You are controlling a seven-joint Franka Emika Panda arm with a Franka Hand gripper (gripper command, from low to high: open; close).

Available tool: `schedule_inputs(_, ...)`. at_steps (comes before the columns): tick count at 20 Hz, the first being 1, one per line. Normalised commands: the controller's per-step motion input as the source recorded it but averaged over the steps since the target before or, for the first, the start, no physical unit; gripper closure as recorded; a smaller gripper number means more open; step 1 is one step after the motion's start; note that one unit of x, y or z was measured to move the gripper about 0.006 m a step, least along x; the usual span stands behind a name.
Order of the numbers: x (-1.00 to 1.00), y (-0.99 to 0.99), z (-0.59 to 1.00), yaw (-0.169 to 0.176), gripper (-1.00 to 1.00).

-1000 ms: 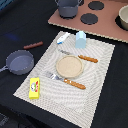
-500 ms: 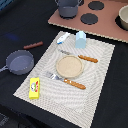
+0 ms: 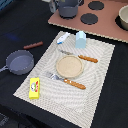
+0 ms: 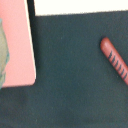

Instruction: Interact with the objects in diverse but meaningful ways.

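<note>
the fingers show in neither picture, so whether they stand wide or narrow cannot be told. the wrist view looks down on dark table with nothing held in front of it. it takes in a ribbed reddish-brown toy sausage (image 4: 115,59) and the edge of the pink stove board (image 4: 17,45), well apart from each other.

in the exterior view the same toy sausage (image 3: 33,45) lies on the bare table off the mat's left edge, just beyond the dark grey frying pan (image 3: 20,62).

on the striped mat (image 3: 100,75), the white-and-blue tube (image 3: 63,37) and the pale blue carton (image 3: 80,39) stand side by side at the far edge. the yellow box (image 3: 34,87) sits at the near left corner. a wooden plate (image 3: 68,66) fills the middle, with a knife (image 3: 82,56) on its far side and a fork (image 3: 67,80) on its near side. the stove board (image 3: 107,25) runs along the table's far edge, and a grey pot (image 3: 67,7) stands at its left end.

nothing on mat or table has shifted over the past second: every item keeps its place. that suggests the arm is between actions, travelling or choosing, with no object yet engaged. the sausage under the camera looks the likeliest next target.
</note>
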Motion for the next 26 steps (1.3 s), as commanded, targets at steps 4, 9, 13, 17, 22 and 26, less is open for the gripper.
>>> schedule_inputs(4, 0.93, -0.29, 0.00, 0.002, -1.00)
schedule_inputs(9, 0.79, -0.15, 0.00, 0.037, -1.00)
schedule_inputs(13, 0.54, 0.01, 0.00, 0.123, -1.00)
schedule_inputs(17, 0.38, 0.12, 0.00, 0.159, -1.00)
schedule_inputs(22, 0.43, 0.04, -0.02, 0.130, -1.00)
schedule_inputs(26, 0.70, 0.00, -0.04, 0.019, -1.00)
